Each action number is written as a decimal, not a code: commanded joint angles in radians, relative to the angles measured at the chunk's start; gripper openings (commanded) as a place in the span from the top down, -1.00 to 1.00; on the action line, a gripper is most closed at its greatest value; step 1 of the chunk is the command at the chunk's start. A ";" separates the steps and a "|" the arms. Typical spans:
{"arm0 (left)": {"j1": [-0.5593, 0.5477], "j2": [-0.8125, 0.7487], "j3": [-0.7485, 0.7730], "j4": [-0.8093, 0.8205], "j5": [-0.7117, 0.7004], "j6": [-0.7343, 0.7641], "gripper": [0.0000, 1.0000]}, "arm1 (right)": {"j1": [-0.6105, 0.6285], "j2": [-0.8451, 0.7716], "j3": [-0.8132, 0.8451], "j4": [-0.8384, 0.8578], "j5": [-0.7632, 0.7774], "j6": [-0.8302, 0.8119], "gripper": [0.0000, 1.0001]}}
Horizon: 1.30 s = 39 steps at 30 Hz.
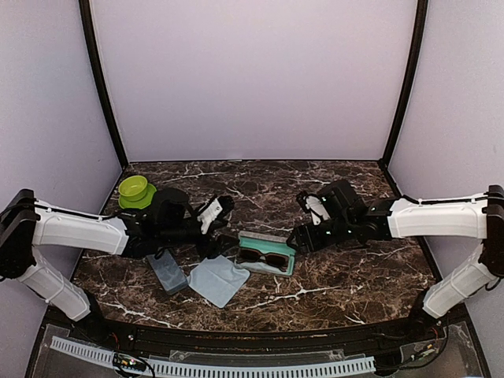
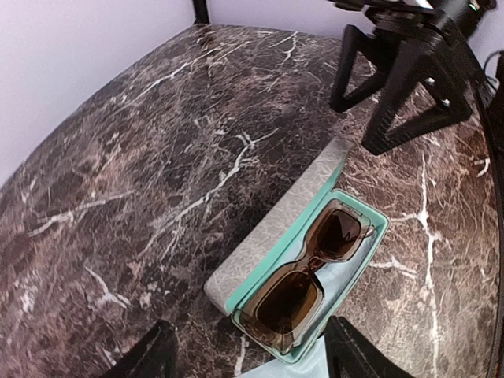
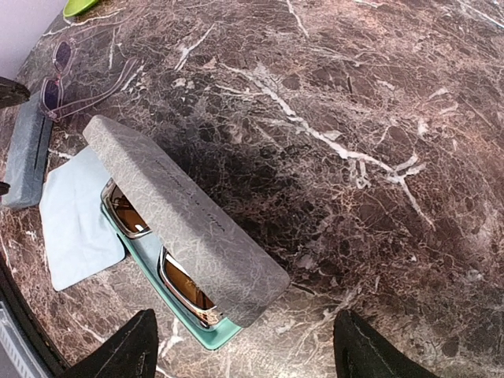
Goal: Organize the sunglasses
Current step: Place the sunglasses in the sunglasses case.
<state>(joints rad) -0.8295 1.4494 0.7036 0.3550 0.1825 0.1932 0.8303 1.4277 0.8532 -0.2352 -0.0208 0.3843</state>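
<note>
A pair of sunglasses [image 2: 309, 272] with brown lenses lies inside an open grey, teal-lined case [image 2: 272, 232] at the table's middle, also seen in the top view [image 1: 265, 257]. Its lid stands half raised [image 3: 183, 216] over the glasses [image 3: 183, 289]. A second pair of sunglasses [image 3: 60, 82], pale-framed, lies on the table beside a closed grey case [image 3: 27, 154]. My left gripper [image 2: 252, 358] is open and empty, just left of the open case. My right gripper [image 3: 252, 350] is open and empty, just right of it, above the lid's end.
A pale blue cloth [image 1: 219, 280] lies in front of the open case, with the closed grey case [image 1: 167, 271] to its left. A green bowl [image 1: 135, 189] stands at the back left. Both arms meet over the middle.
</note>
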 commanded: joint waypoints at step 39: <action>-0.002 0.262 0.056 0.029 0.177 -0.661 -0.25 | -0.010 -0.024 -0.037 0.072 0.013 0.048 -0.54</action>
<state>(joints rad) -0.8234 1.7084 0.7349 0.3908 0.3447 -0.4751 0.8303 1.4281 0.8295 -0.1932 -0.0063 0.4286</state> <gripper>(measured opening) 0.627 0.771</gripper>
